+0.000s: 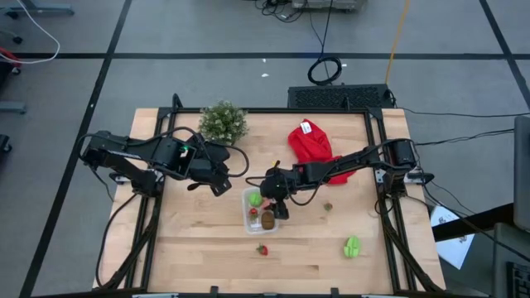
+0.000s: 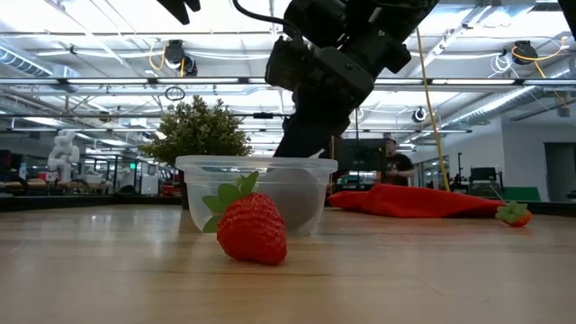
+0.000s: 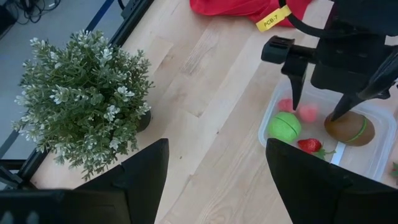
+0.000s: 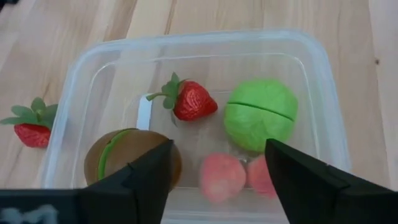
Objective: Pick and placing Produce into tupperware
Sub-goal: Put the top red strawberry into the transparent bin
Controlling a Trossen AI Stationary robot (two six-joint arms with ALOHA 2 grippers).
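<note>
There, the right pincer hung over the tub near the middle of the worktop, its fingers spread apart with nothing between them, tips reaching down just inside the rim. Inside the tub lay a brown oval with a green band, a round green piece, a strawberry and two small pink pieces, the pink ones side by side next to the green piece. A second strawberry lay on the worktop just outside the tub, on the near side. Another green piece sat well apart toward the right front, and a small dark piece lay right of the tub. The left pincer waited, released, between the plant and the tub. A red cloth lay at the back.
</note>
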